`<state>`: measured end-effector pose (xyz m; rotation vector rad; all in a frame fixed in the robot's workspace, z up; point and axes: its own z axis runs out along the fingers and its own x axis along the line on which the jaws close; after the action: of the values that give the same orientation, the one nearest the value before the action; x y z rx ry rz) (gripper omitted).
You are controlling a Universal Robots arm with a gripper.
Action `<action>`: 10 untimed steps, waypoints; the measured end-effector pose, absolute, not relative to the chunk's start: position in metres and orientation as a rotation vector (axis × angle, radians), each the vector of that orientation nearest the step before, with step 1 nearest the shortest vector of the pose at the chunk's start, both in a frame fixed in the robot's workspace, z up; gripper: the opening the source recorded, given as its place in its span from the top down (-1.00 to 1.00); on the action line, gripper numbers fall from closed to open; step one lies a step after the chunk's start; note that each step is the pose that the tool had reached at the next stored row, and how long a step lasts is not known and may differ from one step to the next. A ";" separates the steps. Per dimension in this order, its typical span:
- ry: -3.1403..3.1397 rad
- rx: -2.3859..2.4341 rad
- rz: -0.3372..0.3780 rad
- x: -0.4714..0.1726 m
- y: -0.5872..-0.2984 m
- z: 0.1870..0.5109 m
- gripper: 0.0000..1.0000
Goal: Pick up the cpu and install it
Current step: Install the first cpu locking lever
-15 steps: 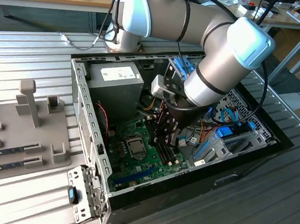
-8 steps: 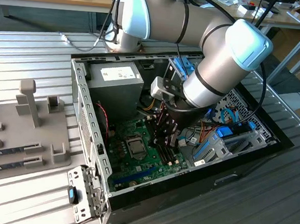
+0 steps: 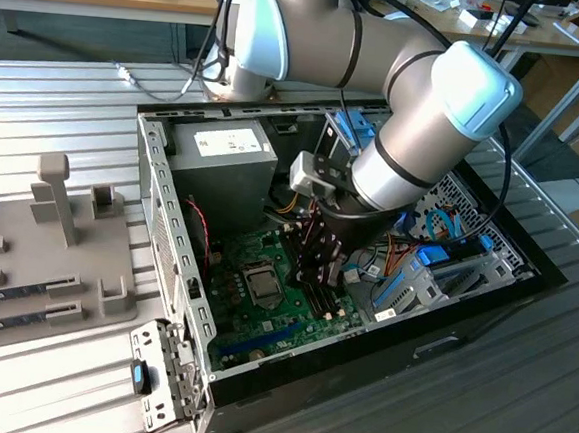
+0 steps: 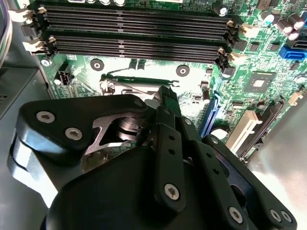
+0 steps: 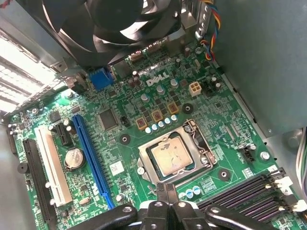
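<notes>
In the first wrist view, a flat square plate with a silvery-tan sheen, the cpu as far as I can tell, lies flat inside the metal socket frame on the green motherboard. In the exterior view the same socket is a light grey square just toward that view's left of my gripper. My gripper hovers beside the socket's edge with its fingers together and nothing between them. In the second wrist view my gripper covers part of the socket, and the thin socket lever shows beyond it.
The motherboard lies in an open computer case with a power supply at the back. Memory slots, a blue slot, a fan and cables crowd the board. A grey fixture plate holds memory sticks.
</notes>
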<state>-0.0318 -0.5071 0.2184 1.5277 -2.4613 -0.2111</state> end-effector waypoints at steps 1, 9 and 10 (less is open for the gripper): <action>-2.461 1.527 -0.210 -0.032 -0.507 0.217 0.79; -2.459 1.524 -0.200 -0.032 -0.508 0.209 0.79; -2.459 1.523 -0.198 -0.032 -0.508 0.208 0.79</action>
<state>-0.0318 -0.5080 0.2084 1.5235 -2.4585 -0.1980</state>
